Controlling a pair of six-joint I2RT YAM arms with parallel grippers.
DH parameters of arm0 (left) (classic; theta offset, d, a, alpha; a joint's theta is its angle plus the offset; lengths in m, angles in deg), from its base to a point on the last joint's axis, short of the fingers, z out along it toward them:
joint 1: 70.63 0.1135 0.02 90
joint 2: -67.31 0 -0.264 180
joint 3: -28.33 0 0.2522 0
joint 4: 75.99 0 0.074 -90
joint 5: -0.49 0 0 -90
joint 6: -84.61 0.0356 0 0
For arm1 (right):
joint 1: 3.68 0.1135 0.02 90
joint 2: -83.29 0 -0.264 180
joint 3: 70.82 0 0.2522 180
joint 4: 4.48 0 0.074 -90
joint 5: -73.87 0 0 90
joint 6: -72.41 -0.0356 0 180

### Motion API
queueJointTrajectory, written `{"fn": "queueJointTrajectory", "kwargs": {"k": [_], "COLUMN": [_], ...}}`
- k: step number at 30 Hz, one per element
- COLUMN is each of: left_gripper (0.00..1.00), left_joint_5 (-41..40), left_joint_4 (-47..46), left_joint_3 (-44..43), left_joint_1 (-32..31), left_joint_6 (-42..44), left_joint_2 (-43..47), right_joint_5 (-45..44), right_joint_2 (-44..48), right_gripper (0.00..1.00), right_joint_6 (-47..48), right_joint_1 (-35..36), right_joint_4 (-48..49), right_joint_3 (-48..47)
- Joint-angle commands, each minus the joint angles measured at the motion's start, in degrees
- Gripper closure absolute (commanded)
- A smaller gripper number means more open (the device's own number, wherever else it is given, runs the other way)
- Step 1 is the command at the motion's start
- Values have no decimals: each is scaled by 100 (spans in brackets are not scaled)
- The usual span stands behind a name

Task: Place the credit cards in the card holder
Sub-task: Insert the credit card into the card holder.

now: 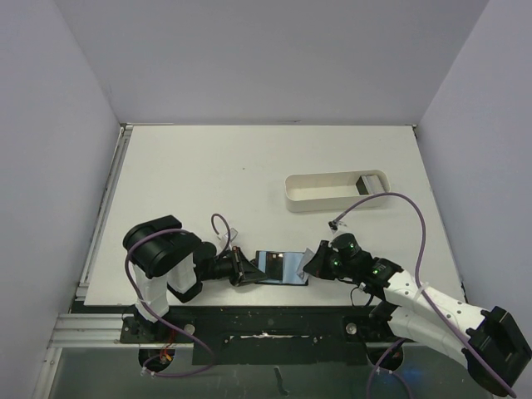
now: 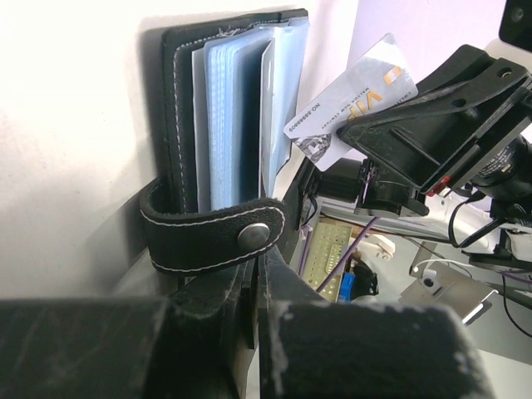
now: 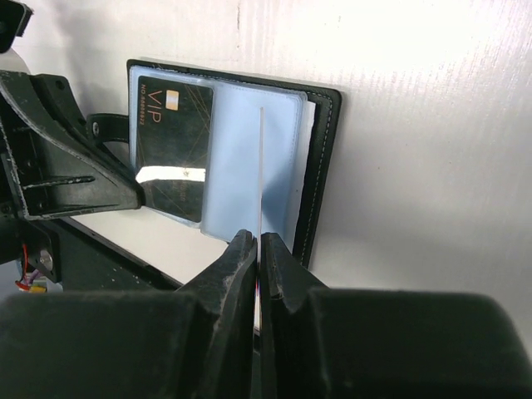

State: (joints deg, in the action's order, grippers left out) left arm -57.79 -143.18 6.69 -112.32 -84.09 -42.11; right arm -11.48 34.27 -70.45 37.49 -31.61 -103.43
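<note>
The holder (image 1: 281, 268) lies open at the near edge of the tabletop (image 1: 208, 183), about midway along it, between the two arms. The left fingers (image 2: 316, 332) are pressed together and appear to clamp its cover on the side of the snap strap, which pins it in place. A dark card (image 3: 170, 141) sits in the pocket on that side. The right fingers (image 3: 220, 291) pinch a silver card (image 2: 353, 100) by one end; in the right wrist view it shows only as a thin line, edge-on above the clear sleeves, and it looks close to them but not yet inside one. A white tray (image 1: 316, 202) stands well apart toward the far right corner. I judge the card to be light, stiff and slick: a grip near its end leaves most of its length free to slide in, but it can pivot or slip between the fingers if its leading corner catches. The sleeves look thin, soft and floppy, so a mouth may buckle instead of parting. The holder itself is light and would skid without the clamp on its cover, so that hold should stay at the outer edge by the strap, clear of the pocket mouths.
</note>
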Motion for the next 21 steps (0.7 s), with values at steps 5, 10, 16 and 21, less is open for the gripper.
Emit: {"fn": "queueJointTrajectory", "kwargs": {"k": [5,10,16,21], "left_gripper": [100,100,100,100], "left_joint_5": [13,-18,-82,-64], "left_joint_4": [-515,-273,-122,40], "left_joint_3": [-144,-195,-194,-221], "left_joint_1": [-52,-106,-146,-155], "left_joint_6": [86,185,241,357], "left_joint_2": [-47,40,74,108], "right_joint_5": [-140,-132,-125,-131], "right_joint_2": [5,6,-3,36], "right_gripper": [100,100,100,100], "right_joint_6": [-31,-40,-49,-49], "right_joint_1": [-38,-39,-41,-38], "right_joint_4": [172,185,220,180], "right_joint_3": [64,66,70,53]}}
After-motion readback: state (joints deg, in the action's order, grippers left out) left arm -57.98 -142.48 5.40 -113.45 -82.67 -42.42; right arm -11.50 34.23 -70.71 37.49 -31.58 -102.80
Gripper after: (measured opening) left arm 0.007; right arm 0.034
